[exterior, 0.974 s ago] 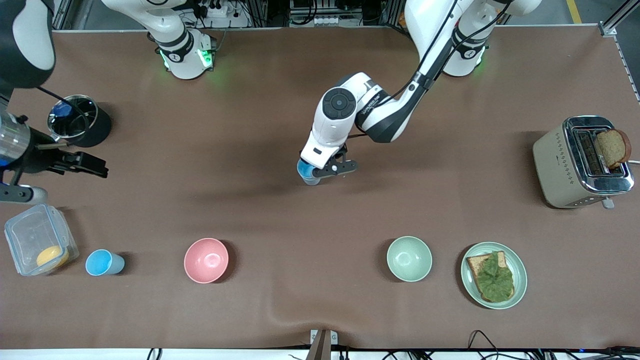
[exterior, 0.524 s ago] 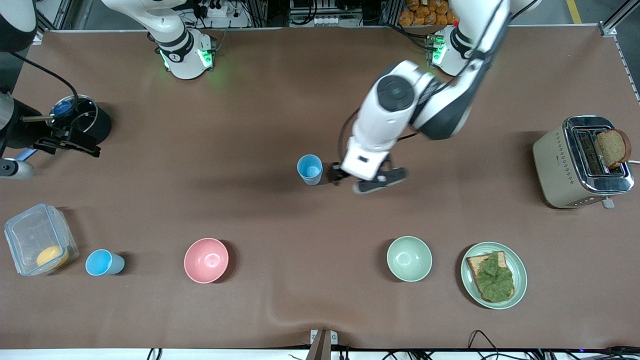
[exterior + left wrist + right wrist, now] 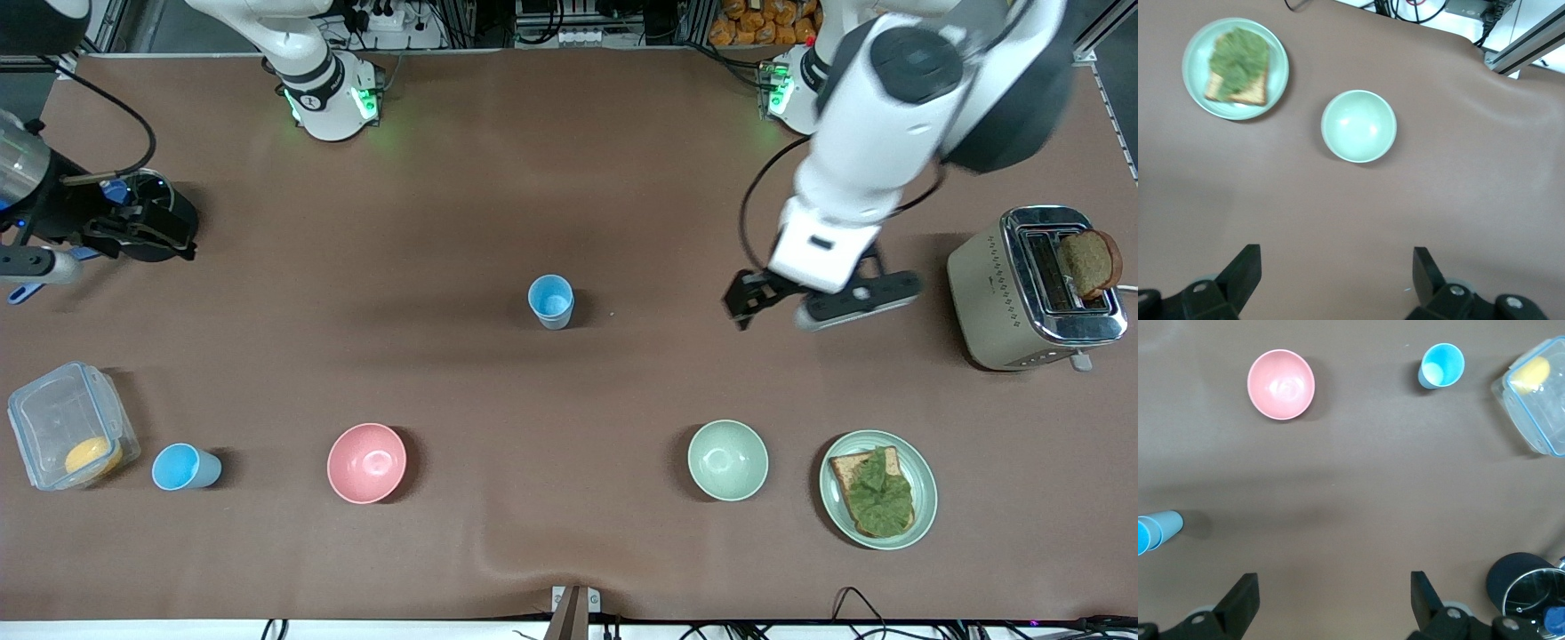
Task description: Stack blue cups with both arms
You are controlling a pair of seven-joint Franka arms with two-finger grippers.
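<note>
A blue cup (image 3: 551,300) stands upright at the middle of the brown desk (image 3: 569,551). In the right wrist view it shows at the frame edge as two nested rims, one cup (image 3: 1153,528) seated inside another, part cut off. A second blue cup (image 3: 184,467) stands upright near the front edge, toward the right arm's end, just beside a clear lidded container (image 3: 69,425) holding a yellow item; the same cup (image 3: 1441,365) is fully visible from the right wrist.

The left end effector (image 3: 822,300) hangs over bare desk at about 3 o'clock from the central cup, well apart from it, between that cup and the toaster (image 3: 1036,289). Its fingers (image 3: 1238,273) stand wide apart and hold nothing; only their tips enter the left wrist view.

The right end effector (image 3: 147,233) is over the desk's edge at the right arm's end, at about 9 o'clock from the central cup, partly overlapping a dark cylindrical pot (image 3: 164,213), most of which it hides. Its fingers (image 3: 1241,597) are spread wide and empty.

A pink bowl (image 3: 366,462) sits at about 7 o'clock from the central cup, a pale green bowl (image 3: 727,460) at about 5 o'clock. Beside the green bowl, a plate (image 3: 831,507) carries a slice of bread under green leaf. A bread slice (image 3: 1089,262) protrudes from one toaster slot.
</note>
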